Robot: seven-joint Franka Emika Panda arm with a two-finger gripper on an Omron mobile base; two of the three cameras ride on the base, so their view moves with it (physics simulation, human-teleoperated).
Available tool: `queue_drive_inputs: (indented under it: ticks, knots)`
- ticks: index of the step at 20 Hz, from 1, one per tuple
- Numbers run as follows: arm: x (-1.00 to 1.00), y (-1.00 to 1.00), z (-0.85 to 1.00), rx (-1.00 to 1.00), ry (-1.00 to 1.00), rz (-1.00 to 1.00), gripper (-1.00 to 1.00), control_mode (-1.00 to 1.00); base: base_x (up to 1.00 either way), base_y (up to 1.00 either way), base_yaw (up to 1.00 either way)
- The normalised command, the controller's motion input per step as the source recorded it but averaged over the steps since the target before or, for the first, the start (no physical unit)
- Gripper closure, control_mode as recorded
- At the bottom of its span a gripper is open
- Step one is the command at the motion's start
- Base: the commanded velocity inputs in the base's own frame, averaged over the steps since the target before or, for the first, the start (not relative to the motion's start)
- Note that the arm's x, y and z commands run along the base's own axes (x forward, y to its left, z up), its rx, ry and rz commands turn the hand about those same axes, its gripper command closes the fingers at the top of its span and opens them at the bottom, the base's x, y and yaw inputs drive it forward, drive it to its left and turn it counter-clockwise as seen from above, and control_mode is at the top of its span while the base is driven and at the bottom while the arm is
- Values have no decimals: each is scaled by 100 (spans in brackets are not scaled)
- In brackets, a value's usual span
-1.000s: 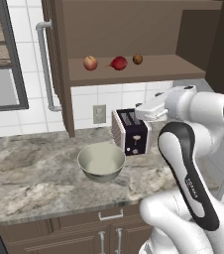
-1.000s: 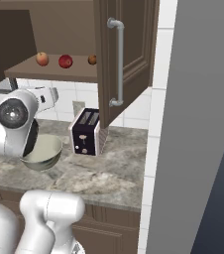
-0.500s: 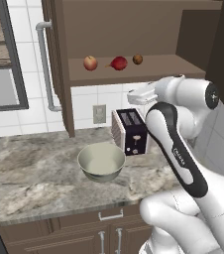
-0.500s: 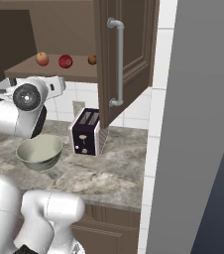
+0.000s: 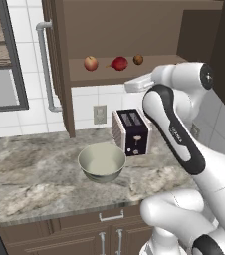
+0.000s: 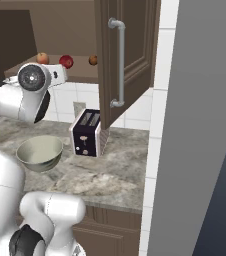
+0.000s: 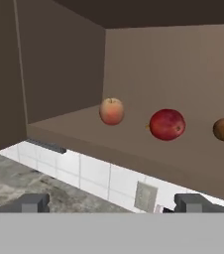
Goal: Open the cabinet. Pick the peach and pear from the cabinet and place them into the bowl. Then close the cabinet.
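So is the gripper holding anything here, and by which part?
Nothing. The gripper is open and empty, facing the peach and pear on the shelf.

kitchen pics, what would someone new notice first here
The open cabinet up on the wall draws the eye, with a peach, a red pear and a small brown fruit in a row on its shelf. Below, a pale bowl sits empty on the counter beside a dark toaster, and the gripper points at the shelf, jaws open.

Glossy bowl point(image 5: 102, 162), matt wooden cabinet point(image 5: 134, 30)
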Motion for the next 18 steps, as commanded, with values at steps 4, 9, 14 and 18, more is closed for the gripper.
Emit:
queue_drive_inputs:
  ticks: [4, 9, 14, 18]
  knots:
    - [22, 18, 0, -10, 19, 0, -100, -100, 0, 0, 0]
    - [19, 6, 0, -9, 18, -5, -100, -100, 0, 0, 0]
    - [18, 0, 0, -6, 5, -11, -100, -100, 0, 0, 0]
    - [24, 0, 0, -5, 0, -13, -100, -100, 0, 0, 0]
